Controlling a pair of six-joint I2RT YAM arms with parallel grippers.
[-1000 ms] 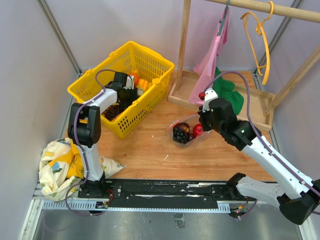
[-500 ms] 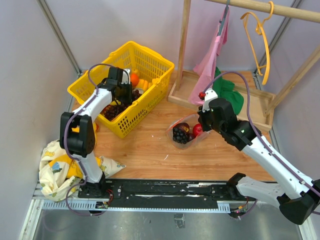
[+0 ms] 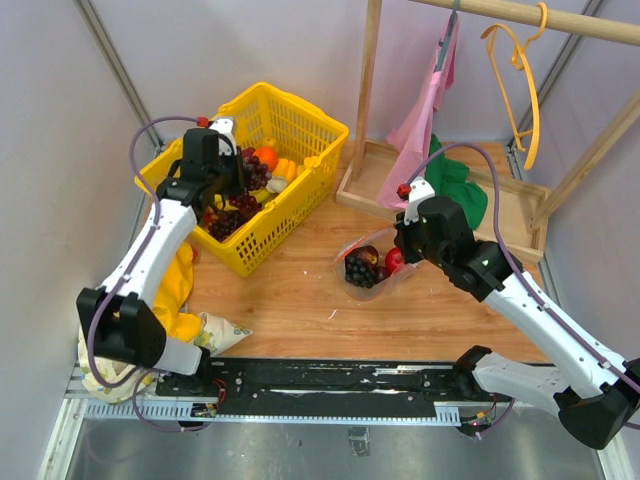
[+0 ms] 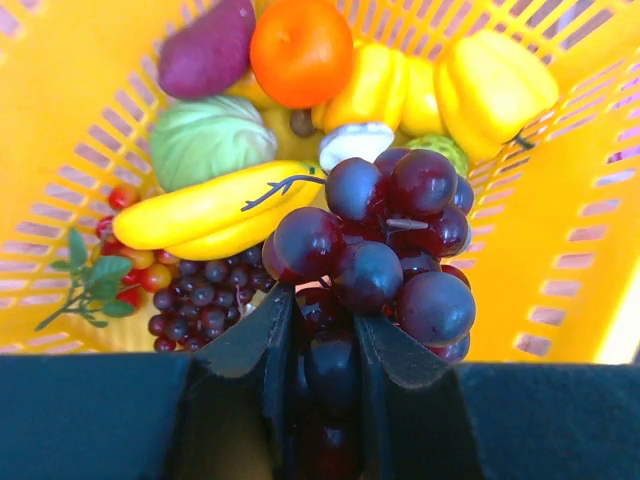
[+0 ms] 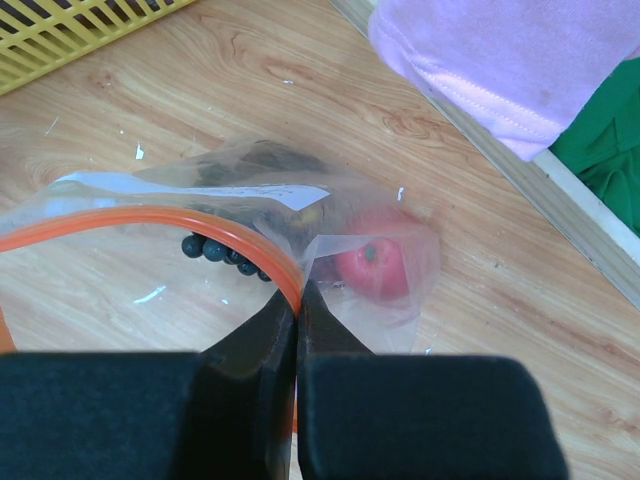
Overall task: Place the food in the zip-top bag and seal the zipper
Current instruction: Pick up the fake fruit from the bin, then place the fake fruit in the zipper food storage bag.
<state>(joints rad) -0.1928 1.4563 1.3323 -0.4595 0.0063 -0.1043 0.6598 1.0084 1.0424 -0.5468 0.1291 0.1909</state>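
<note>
My left gripper (image 3: 236,176) (image 4: 322,318) is shut on a bunch of dark purple grapes (image 4: 390,250) and holds it over the yellow mesh basket (image 3: 300,120). Below it lie yellow bananas (image 4: 205,208), an orange (image 4: 300,50), a yellow pepper (image 4: 495,85), a green cabbage piece (image 4: 210,140) and a purple piece (image 4: 205,50). My right gripper (image 3: 405,243) (image 5: 297,300) is shut on the red zipper (image 5: 150,220) at the mouth of the clear zip-top bag (image 3: 372,262). The bag holds a red apple (image 5: 372,268) and dark grapes (image 3: 358,268).
A wooden clothes rack (image 3: 370,90) with pink (image 3: 425,110) and green cloth (image 3: 460,185) stands behind the bag. A yellow-patterned cloth bundle (image 3: 130,320) lies at the near left. Smaller grapes and red berries (image 4: 190,295) lie in the basket.
My left arm has swung up and to the left, lifting the grape bunch out of the basket's pile. My right gripper has kept its hold on the bag's mouth.
</note>
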